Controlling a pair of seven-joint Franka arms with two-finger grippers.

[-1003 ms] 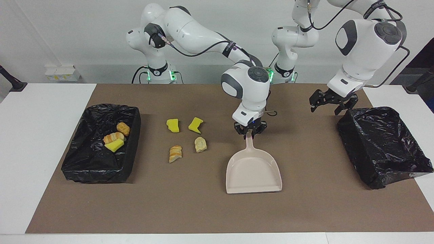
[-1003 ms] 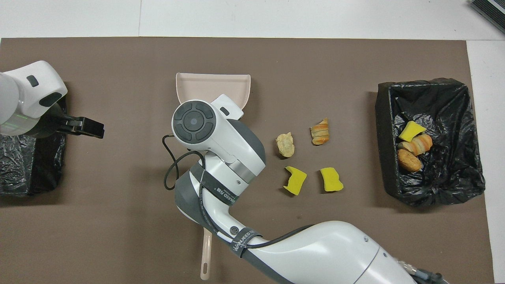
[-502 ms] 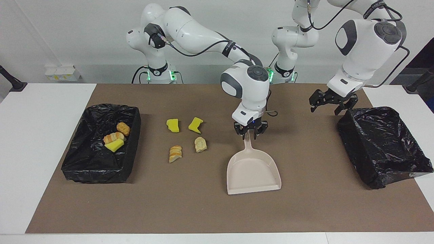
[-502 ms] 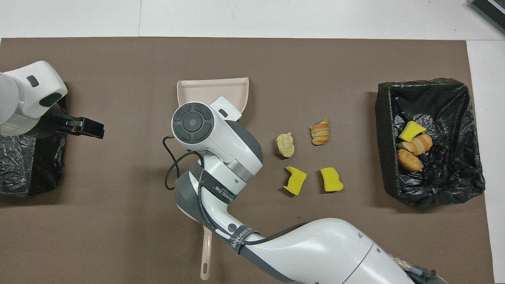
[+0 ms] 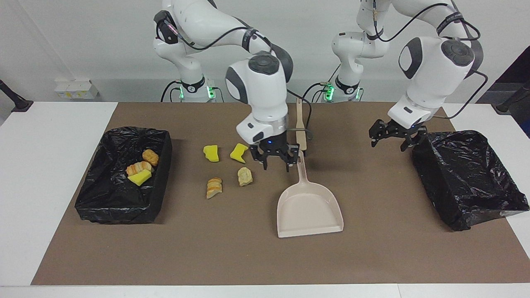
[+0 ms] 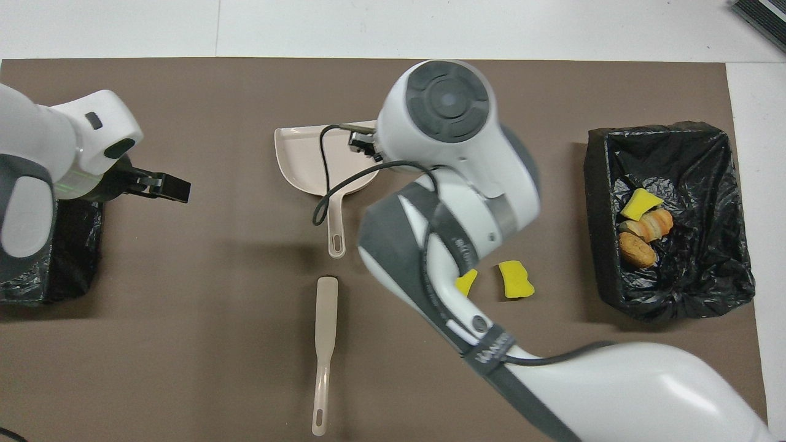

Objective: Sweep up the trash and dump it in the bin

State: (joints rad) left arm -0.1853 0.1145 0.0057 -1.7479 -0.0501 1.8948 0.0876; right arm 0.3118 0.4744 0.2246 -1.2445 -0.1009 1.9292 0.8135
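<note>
- The brush (image 5: 301,124) lies on the brown mat (image 5: 248,256), closest to the robots.
- The right hand (image 5: 276,159) hangs over the mat beside the dustpan's handle, fingers spread wide and holding nothing.
- The left hand (image 5: 393,134) is moving off from beside the empty bin (image 5: 468,178) at its own end of the worktop, fingers wide apart, empty.
- Loose trash: two yellow foam bits (image 5: 211,153) (image 5: 239,152), then two bread pieces (image 5: 244,176) (image 5: 214,187) farther out.
- The dustpan (image 5: 309,207) rests flat, pan farthest from the robots.
- Three pieces of trash (image 5: 140,169) sit in the filled bin (image 5: 103,207) at the right arm's end.
</note>
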